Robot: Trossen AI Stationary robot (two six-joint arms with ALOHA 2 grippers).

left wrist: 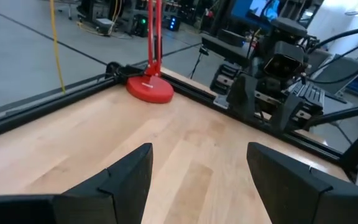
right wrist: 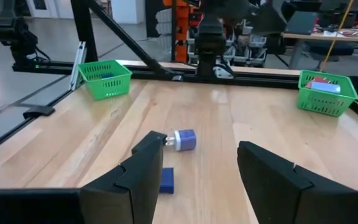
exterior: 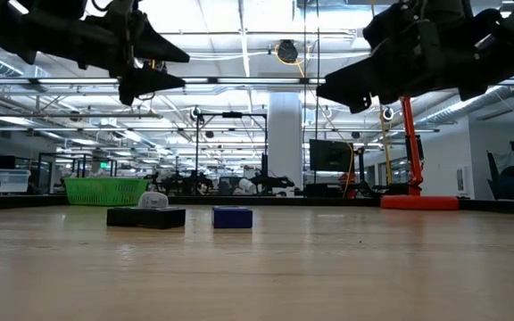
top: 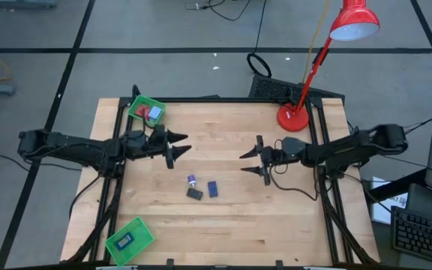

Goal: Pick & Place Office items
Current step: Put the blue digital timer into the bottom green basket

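I see three small office items lying loose near the middle of the table, close together: a black rectangle (top: pixel 194 193) flat on the wood, a dark blue block (top: pixel 213 188) just beside it, and a small blue-and-white piece (top: pixel 191 180) on its side a little farther back. A red and light-blue piece (top: pixel 154 114) sits in the tray at the far left corner, and a small dark piece (top: pixel 125 241) lies in the tray at the near left corner

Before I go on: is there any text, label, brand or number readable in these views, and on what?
None can be read.
Blue block, black block, small blue-and-white piece: no markings show.
Green trays: no labels visible.
Red lamp: no brand visible.
Screens in the room behind: lit, too blurred to read.
Both grippers, left and right: no lettering visible.
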